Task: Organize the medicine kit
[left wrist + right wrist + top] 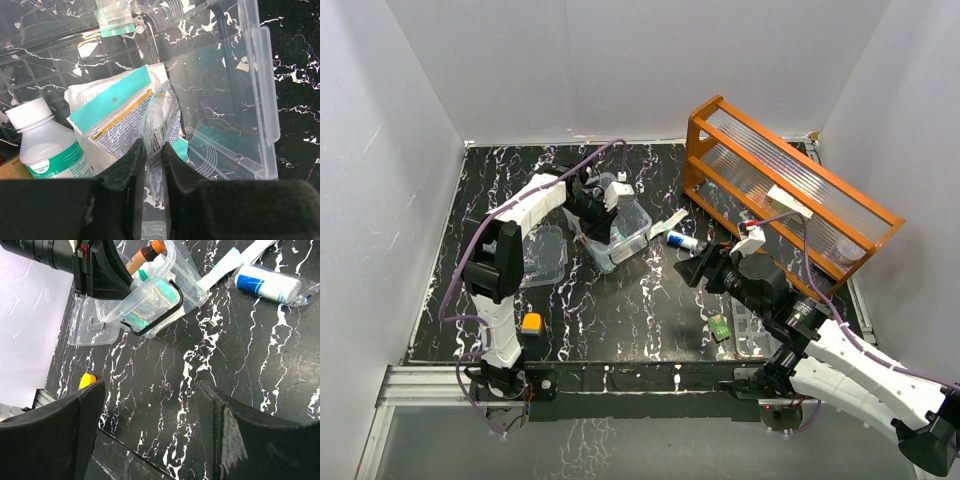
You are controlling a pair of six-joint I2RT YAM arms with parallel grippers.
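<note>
I am watching the medicine kit (635, 226), which is sitting open near the middle of the black marbled table (620, 310), a little toward the far side, with its black handle (177, 302) hanging down the outside of its wall. The left gripper (154, 147) is reaching down into the kit, and its jaws are pinching a thin clear packet (160, 117) that is standing up between them. Inside the kit, to one side of that packet, a flat packet with a teal strip (112, 100) is leaning, and a white bottle with a green label (47, 150) is standing just beyond it; from the right wrist view I am also seeing a brown bottle with an orange cap (147, 252) poking up in the kit. A clear flat piece (545, 255) is lying just left of the kit, touching or nearly touching it. Right of the kit, a white-and-teal packet (225, 267) and a blue-and-white roll in wrap (267, 284) are lying close together. The right gripper (150, 395) is hanging over bare table to the near right of the kit, its jaws spread wide and gripping nothing. Farther out, an orange block (531, 322) is resting near-left of the kit, a small green item (721, 327) near-right, and the orange rack (690, 150) is standing well to the kit's right.
</note>
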